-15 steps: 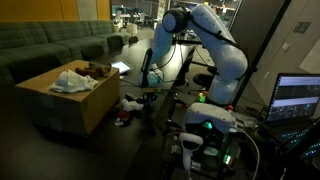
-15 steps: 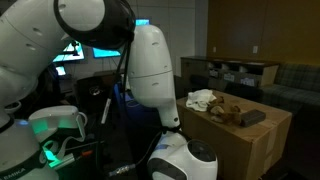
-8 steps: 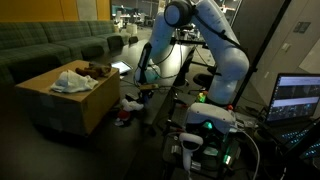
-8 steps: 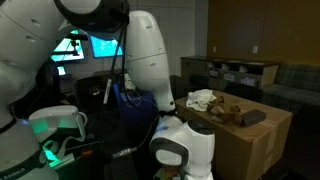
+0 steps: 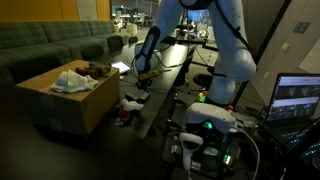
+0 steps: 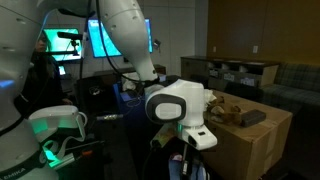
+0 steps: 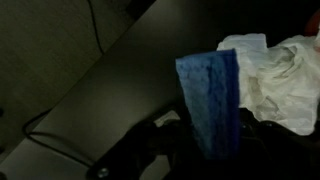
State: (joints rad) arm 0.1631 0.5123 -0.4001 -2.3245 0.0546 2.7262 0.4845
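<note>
At 8 o'clock a slack black cable (image 7: 60, 140), apt to snag a swinging hem; dead centre the blue cloth (image 7: 210, 95), dangling from the all-but-closed gripper (image 5: 140, 75), likely to slip free on so thin a pinch; at 2 o'clock a white cloth (image 7: 270, 70).

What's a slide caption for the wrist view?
Blue cloth close before the wrist camera, crumpled white cloth at its right, dark surface behind.

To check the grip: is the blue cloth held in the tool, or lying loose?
Held, as far as it shows: in the wrist view the blue cloth sticks out of the shut tool, beside a white cloth.
</note>
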